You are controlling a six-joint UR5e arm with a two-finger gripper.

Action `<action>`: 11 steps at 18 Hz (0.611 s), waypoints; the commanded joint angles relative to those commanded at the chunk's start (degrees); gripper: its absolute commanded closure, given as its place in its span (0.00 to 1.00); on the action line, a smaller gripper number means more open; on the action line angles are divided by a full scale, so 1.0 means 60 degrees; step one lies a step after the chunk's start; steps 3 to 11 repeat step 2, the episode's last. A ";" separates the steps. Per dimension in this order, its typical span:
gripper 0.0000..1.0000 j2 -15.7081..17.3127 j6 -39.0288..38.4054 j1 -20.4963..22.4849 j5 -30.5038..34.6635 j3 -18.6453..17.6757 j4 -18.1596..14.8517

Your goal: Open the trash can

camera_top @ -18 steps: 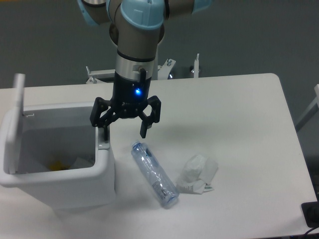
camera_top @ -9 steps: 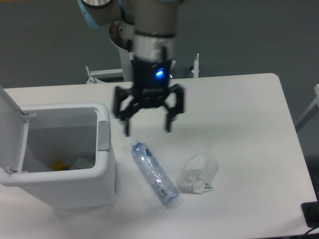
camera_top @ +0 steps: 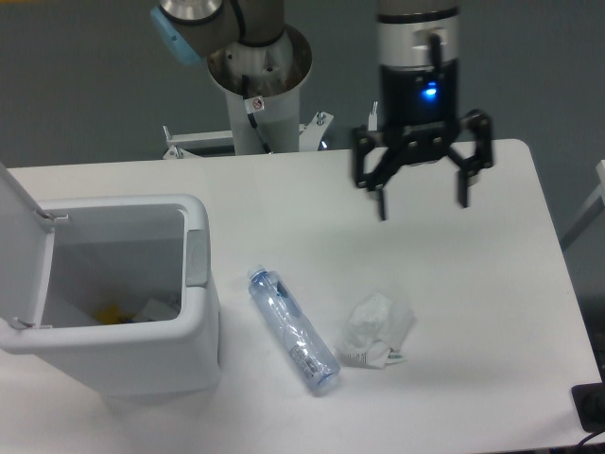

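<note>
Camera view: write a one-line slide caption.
Trash can open, lid up; open gripper hovers above the table, away from bottle.

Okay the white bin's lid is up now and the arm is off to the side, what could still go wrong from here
Two possible risks. The large white plastic trash can has its flat lid standing upright at its left edge; it might swing shut if jolted. The open two-finger gripper hangs above the white table, with a clear plastic bottle and crumpled white wrapper nearby that a low sweep could knock.

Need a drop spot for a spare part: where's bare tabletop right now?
Free: the right side of the table, below the open claw and right of the crumpled paper; also the back strip behind the trash can. Crowded: front centre, with the bottle between bin and paper.
</note>
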 joint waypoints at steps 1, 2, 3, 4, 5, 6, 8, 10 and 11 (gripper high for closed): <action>0.00 0.0000 0.0075 0.0059 0.0045 -0.0015 0.0014; 0.00 -0.0015 0.0091 0.0146 0.0046 0.0000 0.0000; 0.00 -0.0015 0.0091 0.0146 0.0046 0.0000 0.0000; 0.00 -0.0015 0.0091 0.0146 0.0046 0.0000 0.0000; 0.00 -0.0015 0.0091 0.0146 0.0046 0.0000 0.0000; 0.00 -0.0015 0.0091 0.0146 0.0046 0.0000 0.0000; 0.00 -0.0015 0.0091 0.0146 0.0046 0.0000 0.0000; 0.00 -0.0015 0.0091 0.0146 0.0046 0.0000 0.0000; 0.00 -0.0015 0.0091 0.0146 0.0046 0.0000 0.0000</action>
